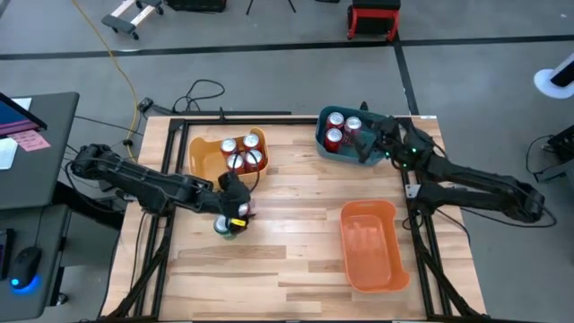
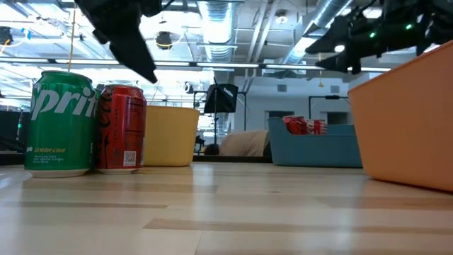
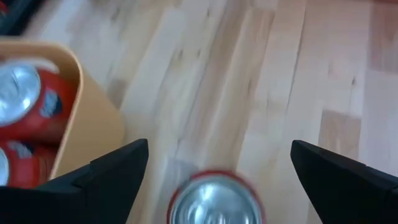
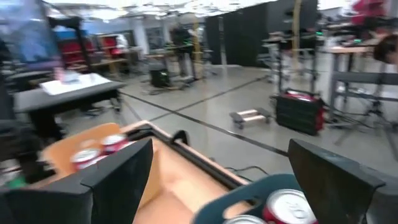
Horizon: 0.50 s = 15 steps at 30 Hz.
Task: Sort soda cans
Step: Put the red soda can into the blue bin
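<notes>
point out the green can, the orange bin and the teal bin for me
green can (image 2: 60, 122), low view, on its printed side.
orange bin (image 1: 395, 269), high view, on its right rim.
teal bin (image 2: 318, 150), low view, on its front wall.

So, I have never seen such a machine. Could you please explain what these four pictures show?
Two dark robot arms work at a wooden table. One camera looks down from above, one sits at table height, and one rides on each wrist. The yellow bin and the teal bin hold red soda cans; the orange bin looks empty. A green can and a red can stand on the table. The left gripper hovers open over the red can; the right gripper is open above the teal bin. Nothing is held.
</notes>
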Tool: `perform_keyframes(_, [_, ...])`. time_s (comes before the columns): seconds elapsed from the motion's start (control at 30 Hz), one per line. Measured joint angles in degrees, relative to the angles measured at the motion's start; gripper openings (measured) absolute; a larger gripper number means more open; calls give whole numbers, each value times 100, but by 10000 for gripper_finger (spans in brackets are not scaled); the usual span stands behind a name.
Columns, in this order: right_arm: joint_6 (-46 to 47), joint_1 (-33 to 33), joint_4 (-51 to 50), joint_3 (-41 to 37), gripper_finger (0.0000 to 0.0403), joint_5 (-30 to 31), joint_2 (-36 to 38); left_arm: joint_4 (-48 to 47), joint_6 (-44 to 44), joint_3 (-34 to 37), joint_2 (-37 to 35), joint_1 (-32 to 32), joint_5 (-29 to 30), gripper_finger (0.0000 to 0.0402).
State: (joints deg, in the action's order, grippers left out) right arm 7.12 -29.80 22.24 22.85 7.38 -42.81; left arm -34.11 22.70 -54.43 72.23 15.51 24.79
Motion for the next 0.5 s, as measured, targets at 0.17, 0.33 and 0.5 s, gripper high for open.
perform_keyframes(0.17, [0,480,-400,0,396,0,378,-793,281,0,0,-158,-350,388])
perform_keyframes(0.33, [2,720,-531,0,396,4,481,-1089,388,0,-2,-281,-711,388])
perform_keyframes(0.5, [61,822,-588,0,395,7,479,-1068,343,0,-2,-357,-1091,388])
